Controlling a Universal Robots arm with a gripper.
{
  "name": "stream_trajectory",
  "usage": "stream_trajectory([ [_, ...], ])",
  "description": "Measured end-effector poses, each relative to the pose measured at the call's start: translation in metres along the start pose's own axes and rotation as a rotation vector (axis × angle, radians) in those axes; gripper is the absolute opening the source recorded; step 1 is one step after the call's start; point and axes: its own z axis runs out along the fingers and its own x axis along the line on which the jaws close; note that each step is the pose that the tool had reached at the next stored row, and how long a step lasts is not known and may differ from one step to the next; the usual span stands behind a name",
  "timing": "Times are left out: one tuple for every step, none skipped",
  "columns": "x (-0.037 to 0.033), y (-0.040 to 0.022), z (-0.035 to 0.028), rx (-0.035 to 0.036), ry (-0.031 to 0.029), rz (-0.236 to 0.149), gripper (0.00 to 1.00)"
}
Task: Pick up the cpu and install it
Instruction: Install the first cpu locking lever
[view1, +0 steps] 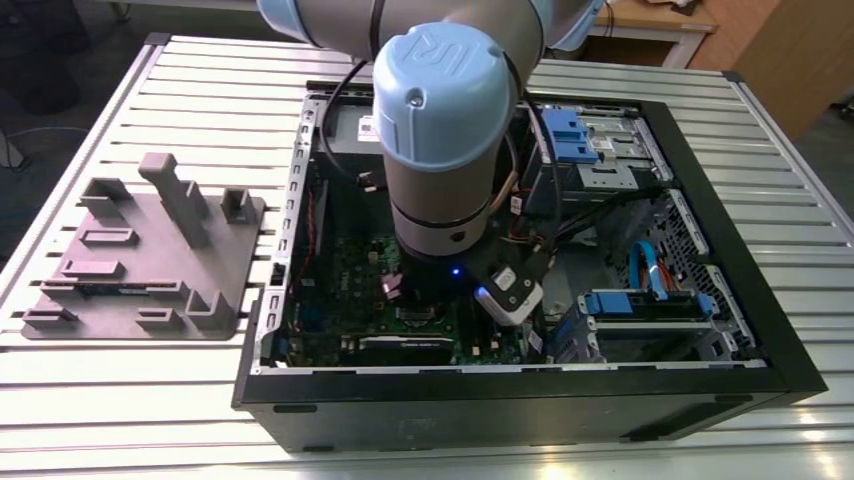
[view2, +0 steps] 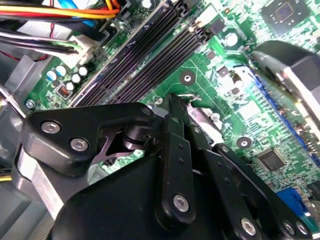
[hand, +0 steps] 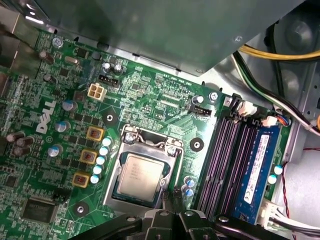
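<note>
The cpu (hand: 141, 173), a small silvery-beige square chip, lies flat inside the silver socket frame (hand: 148, 144) on the green motherboard (hand: 150, 95). In the first wrist view my gripper (hand: 173, 194) hovers just beside the socket's edge, apart from the chip, its black fingertips close together with nothing between them. The second wrist view shows the same fingers (view2: 172, 130) meeting at a point over the socket's metal (view2: 201, 116). In the exterior view the arm (view1: 441, 150) reaches down into the open computer case (view1: 534, 400).
Black memory slots (hand: 227, 160) and a blue memory stick (hand: 257, 170) run beside the socket. Cable bundles (hand: 270, 55) hang near the case wall. A grey plastic tray (view1: 134, 260) sits on the slatted table at the exterior view's left. Blue drive brackets (view1: 641, 305) stand inside the case.
</note>
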Motion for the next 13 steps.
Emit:
stream_trajectory([
  [0.0002, -0.0006, 0.0, 0.0, 0.0, 0.0, 0.1],
  [0.0004, -0.0011, 0.0001, 0.0, 0.0001, 0.0, 0.1],
  [0.0005, -0.0015, 0.0002, 0.0, 0.0, 0.0, 0.1],
  [0.0006, -0.0018, 0.0005, 0.0, 0.0, 0.0, 0.1],
  [0.0005, -0.0021, 0.0008, 0.0, 0.0001, 0.0, 0.1],
  [0.0005, -0.0023, 0.001, -0.0001, 0.0, 0.0, 0.1],
  [0.0005, -0.0026, 0.0014, -0.0001, -0.0001, 0.0, 0.1],
  [0.0006, -0.0028, 0.0015, 0.0001, -0.0001, 0.0, 0.1],
  [0.0007, -0.0031, 0.0016, 0.0002, 0.0001, 0.0, 0.1],
  [0.0006, -0.0033, 0.0016, 0.0004, 0.0004, 0.0, 0.1],
  [0.0007, -0.0035, 0.0017, 0.0005, 0.0005, 0.0, 0.1],
  [0.0007, -0.0037, 0.0015, 0.0009, 0.0009, 0.0, 0.1],
  [0.0007, -0.004, 0.0012, 0.0014, 0.0014, 0.0, 0.1],
])
